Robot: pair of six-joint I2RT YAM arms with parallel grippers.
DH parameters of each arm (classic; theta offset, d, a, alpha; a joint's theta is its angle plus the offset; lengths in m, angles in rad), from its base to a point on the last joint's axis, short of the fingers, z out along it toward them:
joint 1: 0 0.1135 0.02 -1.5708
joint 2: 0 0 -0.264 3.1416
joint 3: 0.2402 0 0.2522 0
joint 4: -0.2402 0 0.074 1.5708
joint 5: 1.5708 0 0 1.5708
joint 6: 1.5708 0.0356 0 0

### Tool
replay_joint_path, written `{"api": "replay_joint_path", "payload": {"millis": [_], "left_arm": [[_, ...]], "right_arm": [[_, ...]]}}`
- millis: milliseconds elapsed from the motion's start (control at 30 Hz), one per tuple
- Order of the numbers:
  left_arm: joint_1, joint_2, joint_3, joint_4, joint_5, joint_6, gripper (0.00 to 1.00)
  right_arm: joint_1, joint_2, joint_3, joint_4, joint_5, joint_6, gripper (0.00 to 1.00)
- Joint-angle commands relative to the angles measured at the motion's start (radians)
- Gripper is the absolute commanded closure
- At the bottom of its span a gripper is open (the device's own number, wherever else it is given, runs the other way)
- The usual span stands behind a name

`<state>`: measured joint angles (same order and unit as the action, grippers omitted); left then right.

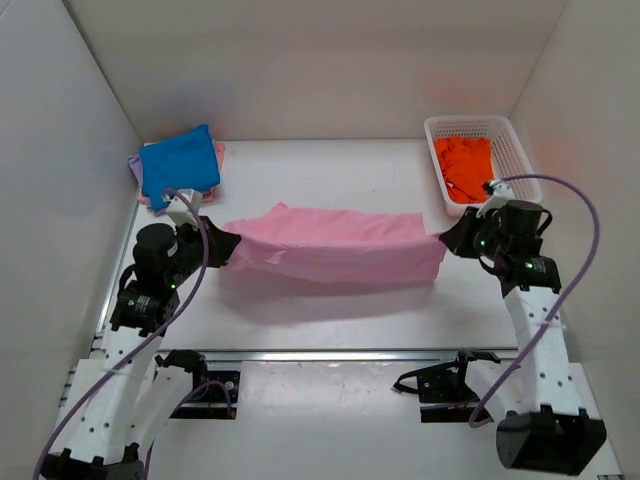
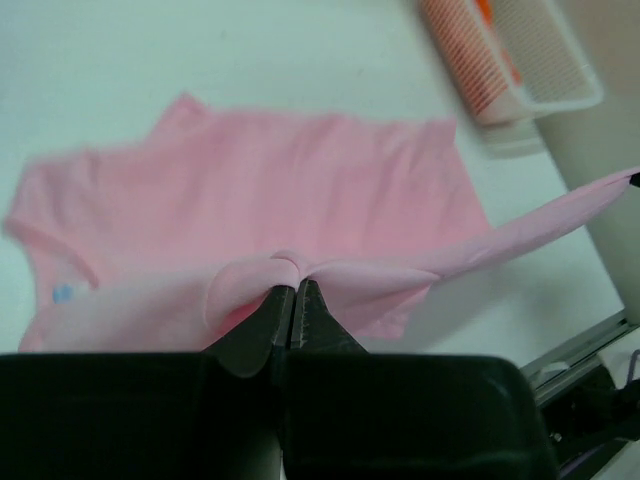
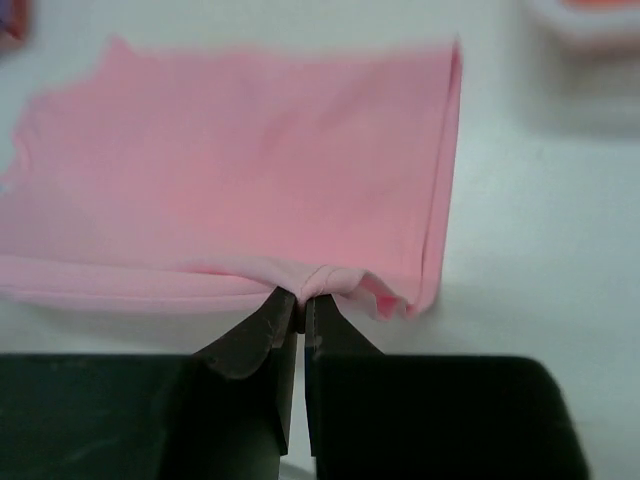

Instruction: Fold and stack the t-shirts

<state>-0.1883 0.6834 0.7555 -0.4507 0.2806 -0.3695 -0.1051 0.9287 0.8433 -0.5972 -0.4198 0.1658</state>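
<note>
My left pincer (image 2: 293,285) and right pincer (image 3: 300,297) each pinch the pink shirt (image 1: 335,245), stretched between them over the bench (image 1: 330,175). Only the top view shows the blue shirt (image 1: 178,165) on the far-left pile; the orange shirt (image 1: 462,165) is in the basket (image 1: 512,140). Whatever lies under the blue one is mostly hidden.

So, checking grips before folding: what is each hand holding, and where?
Both hold the pink t-shirt: left hand pinches its left end's edge, right hand the right end's.
</note>
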Motion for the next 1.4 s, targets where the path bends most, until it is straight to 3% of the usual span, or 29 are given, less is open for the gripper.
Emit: {"api": "replay_joint_path", "payload": {"millis": [0, 133, 267, 400, 533, 633, 800, 933, 1000, 1067, 1167, 1367], "left_arm": [[-0.026, 0.004, 0.149, -0.036, -0.038, 0.001, 1.00], [-0.023, 0.034, 0.266, -0.010, -0.006, -0.017, 1.00], [0.013, 0.087, 0.193, 0.102, 0.047, -0.049, 1.00], [0.050, 0.243, 0.107, 0.216, 0.065, -0.062, 1.00], [0.073, 0.475, 0.165, 0.312, 0.058, -0.037, 1.00], [0.090, 0.664, 0.428, 0.275, 0.078, -0.008, 1.00], [0.107, 0.809, 0.828, 0.178, 0.055, 0.026, 1.00], [0.154, 0.811, 0.915, 0.256, 0.080, -0.017, 1.00], [0.161, 0.797, 0.946, 0.228, 0.100, -0.011, 1.00], [0.145, 0.721, 0.915, 0.233, 0.068, 0.012, 1.00], [0.142, 0.572, 0.718, 0.312, 0.077, 0.001, 1.00], [0.063, 0.303, 0.192, 0.379, 0.085, -0.052, 1.00]], "right_arm": [[0.015, -0.091, 0.173, 0.043, 0.004, 0.015, 1.00], [0.010, -0.064, 0.313, 0.016, -0.003, 0.023, 1.00], [0.028, 0.001, 0.254, 0.108, -0.039, 0.052, 1.00], [0.071, 0.182, 0.217, 0.186, -0.036, 0.031, 1.00], [0.076, 0.399, 0.295, 0.261, -0.052, 0.026, 1.00], [0.071, 0.556, 0.516, 0.232, -0.050, 0.012, 1.00], [0.082, 0.688, 0.935, 0.085, 0.003, -0.041, 1.00], [-0.007, 0.760, 1.179, 0.022, -0.089, 0.003, 1.00], [-0.024, 0.757, 1.214, -0.012, -0.100, -0.006, 1.00], [-0.028, 0.698, 1.125, 0.010, -0.094, -0.008, 1.00], [-0.041, 0.592, 0.919, 0.097, -0.112, 0.015, 1.00], [-0.064, 0.463, 0.495, 0.169, -0.116, 0.015, 1.00]]}}
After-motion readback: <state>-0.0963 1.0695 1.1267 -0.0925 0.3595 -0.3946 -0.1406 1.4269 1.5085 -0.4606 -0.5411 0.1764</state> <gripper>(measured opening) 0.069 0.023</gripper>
